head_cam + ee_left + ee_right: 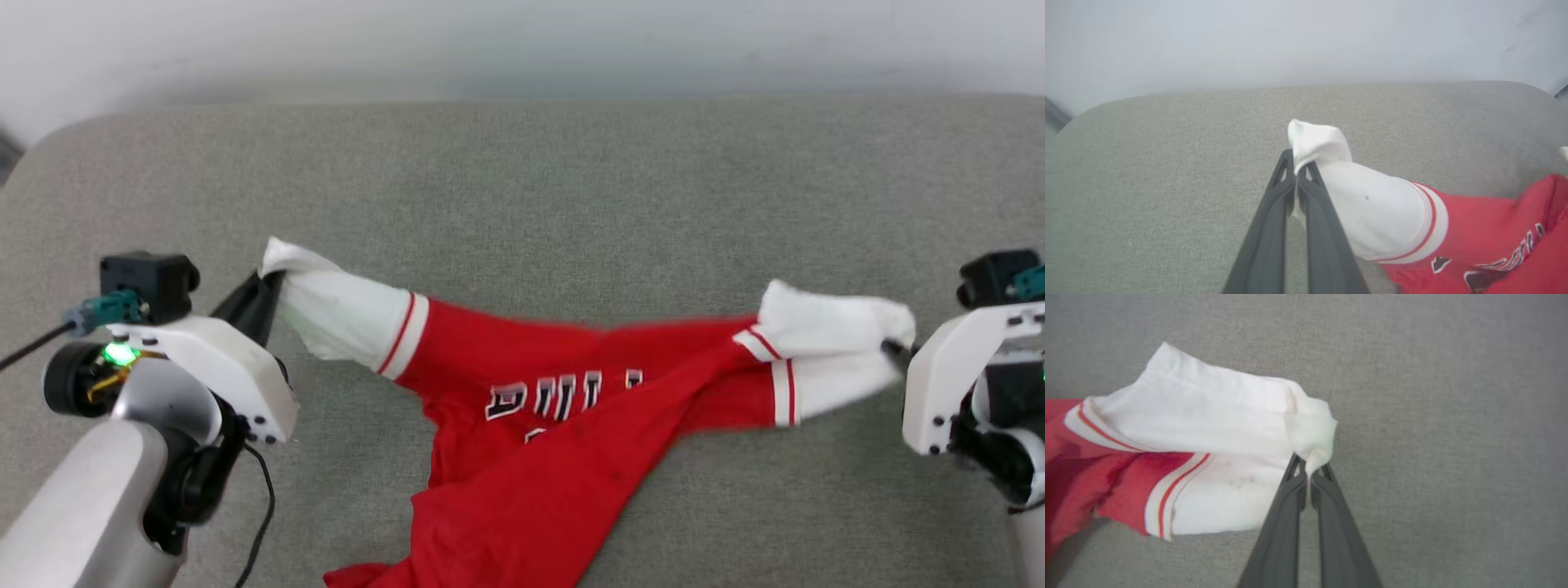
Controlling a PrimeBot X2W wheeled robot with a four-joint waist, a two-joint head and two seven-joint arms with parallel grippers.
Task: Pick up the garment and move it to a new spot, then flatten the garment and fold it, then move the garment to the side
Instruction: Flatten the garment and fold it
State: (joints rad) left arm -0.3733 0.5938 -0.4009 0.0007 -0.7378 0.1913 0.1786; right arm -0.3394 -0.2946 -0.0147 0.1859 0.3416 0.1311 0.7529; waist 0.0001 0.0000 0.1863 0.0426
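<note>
Garment [555, 457]: a red jersey with white sleeves, spread across the middle of the gray table [522, 188]. Its long axis (sleeve end to sleeve end) runs left to right in the head view. The red body sags from that line toward the robot and runs off the view's lower edge. A diagonal fold of red cloth covers part of the lettering [543, 400].

Left sleeve [343, 318]: its bunched end is pinched in the left tool [265, 286]. In the left wrist view, that tool [1295, 163] has its fingers clenched on white cloth.

Right sleeve [824, 327]: doubled over on itself, its end is gripped by the right tool [894, 349]. The right wrist view shows this tool [1308, 467] clamped on a tuft of white cloth.

Key relation: the garment lies between the two tools, inward from each, so each arm is at its own sleeve and neither is the nearer one. Both sleeve ends are held off the table.

Judgement: the pick-up grip looks complete and the move to a new spot is the step in hand. Carrying the garment should go best with both tools moving together across the sleeve axis at an unchanged spacing. The fold over the lettering is left for flattening.
</note>
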